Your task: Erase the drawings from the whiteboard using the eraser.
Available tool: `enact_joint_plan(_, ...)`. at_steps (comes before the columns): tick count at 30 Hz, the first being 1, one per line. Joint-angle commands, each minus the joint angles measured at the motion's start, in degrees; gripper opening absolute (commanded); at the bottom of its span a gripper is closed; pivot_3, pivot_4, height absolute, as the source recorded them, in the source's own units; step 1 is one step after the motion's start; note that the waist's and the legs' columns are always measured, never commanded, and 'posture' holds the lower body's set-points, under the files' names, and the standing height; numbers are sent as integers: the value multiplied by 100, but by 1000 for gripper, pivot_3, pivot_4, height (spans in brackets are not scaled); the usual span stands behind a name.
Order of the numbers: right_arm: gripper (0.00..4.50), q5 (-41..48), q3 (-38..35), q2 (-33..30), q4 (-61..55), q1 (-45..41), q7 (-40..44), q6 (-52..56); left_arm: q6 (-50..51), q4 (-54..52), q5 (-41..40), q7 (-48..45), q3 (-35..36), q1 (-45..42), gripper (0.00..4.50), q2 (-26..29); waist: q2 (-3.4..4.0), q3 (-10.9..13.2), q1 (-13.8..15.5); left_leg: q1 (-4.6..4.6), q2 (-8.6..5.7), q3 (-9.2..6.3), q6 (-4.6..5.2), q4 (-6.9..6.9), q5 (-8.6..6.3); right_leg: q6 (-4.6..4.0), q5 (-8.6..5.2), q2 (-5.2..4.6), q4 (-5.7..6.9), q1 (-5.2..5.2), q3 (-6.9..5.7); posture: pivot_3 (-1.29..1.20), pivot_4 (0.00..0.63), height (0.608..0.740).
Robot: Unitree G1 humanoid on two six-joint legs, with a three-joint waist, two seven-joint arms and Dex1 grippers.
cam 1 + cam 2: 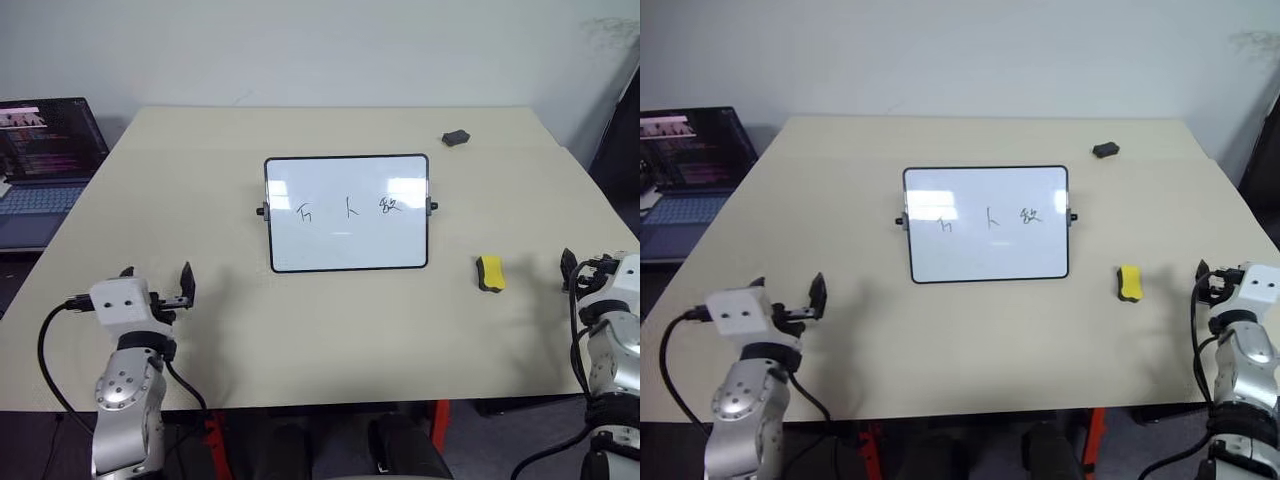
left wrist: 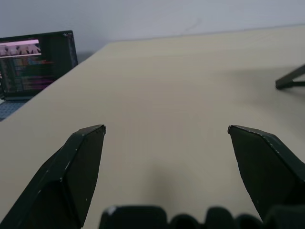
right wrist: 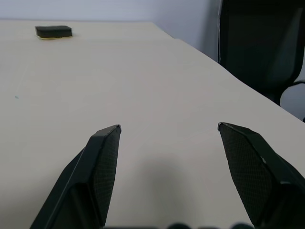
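Observation:
The whiteboard [image 1: 346,245] stands tilted on the middle of the beige table [image 1: 300,330], its black frame carried by small side knobs. Three thin black drawings [image 1: 345,208] run in a row across its middle. The eraser [image 1: 490,273], a small yellow block, lies on the table to the right of the board. My left gripper [image 1: 157,275] hovers open over the near left part of the table, well short of the board, and nothing is between its fingers [image 2: 86,157]. My right gripper [image 3: 169,127] is open and empty near the table's right edge, right of the eraser.
A small dark flat object [image 1: 456,137] lies at the table's far right. An open laptop [image 1: 45,160] sits off the table's left side. A black chair [image 3: 257,47] stands beyond the right edge. A corner of the board's frame [image 2: 290,78] shows in the left wrist view.

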Motion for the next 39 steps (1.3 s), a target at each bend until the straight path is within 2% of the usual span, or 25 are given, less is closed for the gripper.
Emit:
enact_joint_plan(1,3527,209,-8,95,-1306,330,-173,684,204,-448,-334,-364,104,-426,4500,457,0,0,27,-1,0,-2,0,0,0,0,0,0,1,-2,-2,0,150,740)
enact_joint_plan(11,3527,1285,-193,251,-3390,881,69,2200,1483,-640,-1930,-2585,-647,-1508,4500,1673,4,1,35,-10,2,-7,-1,-3,0,-4,-2,3,5,-14,-8,0,150,740)
enact_joint_plan(15,3527,1595,-45,285,-4155,1168,42,2804,1914,-562,-2230,-3444,-1126,-2020,4500,2089,5,2,30,-12,4,-12,-1,-5,0,-7,-5,14,5,-18,-9,0,150,740)
enact_joint_plan(21,3527,1375,403,372,-4716,1332,-207,3235,2211,-595,-2323,-4382,-1696,-2330,4500,2504,7,3,-4,-54,6,-9,0,-1,1,-8,-4,35,15,-66,-4,0,150,740)
enact_joint_plan(28,3527,1057,767,599,-5049,1415,-610,3576,2060,-589,-2078,-5047,-2293,-2387,4500,2684,8,3,22,-83,6,-20,0,0,0,-11,-6,36,13,-90,-12,0,150,740)
enact_joint_plan(39,3527,692,746,764,-4654,900,-1129,3987,1903,-385,-1867,-5317,-2702,-2818,4500,2370,8,3,21,-85,6,-19,0,4,1,-11,-5,37,15,-91,-12,0,150,740)
